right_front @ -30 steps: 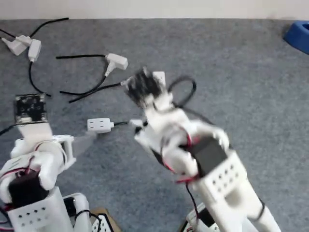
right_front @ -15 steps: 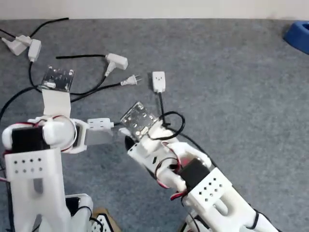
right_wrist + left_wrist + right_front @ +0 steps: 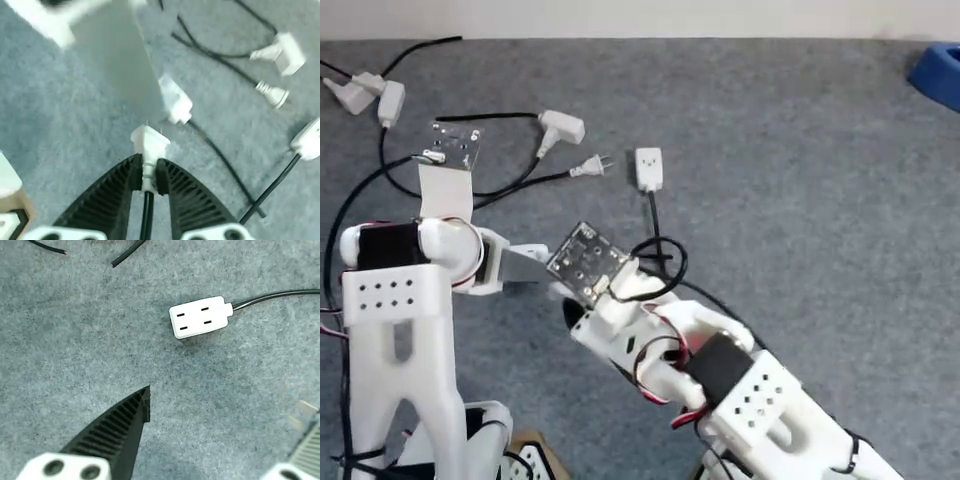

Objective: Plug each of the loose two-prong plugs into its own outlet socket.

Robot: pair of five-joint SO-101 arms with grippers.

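Pinching the plug [image 3: 149, 141], the right hand [image 3: 148, 167] should square the prongs to the socket [image 3: 175, 101], then push straight. The spread left hand [image 3: 222, 420] could brace it.

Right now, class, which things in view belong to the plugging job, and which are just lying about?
Job: two-prong plug in the right hand; outlet socket nearby; loose plug; second socket beside it.
Lying about: blue object at the far edge.
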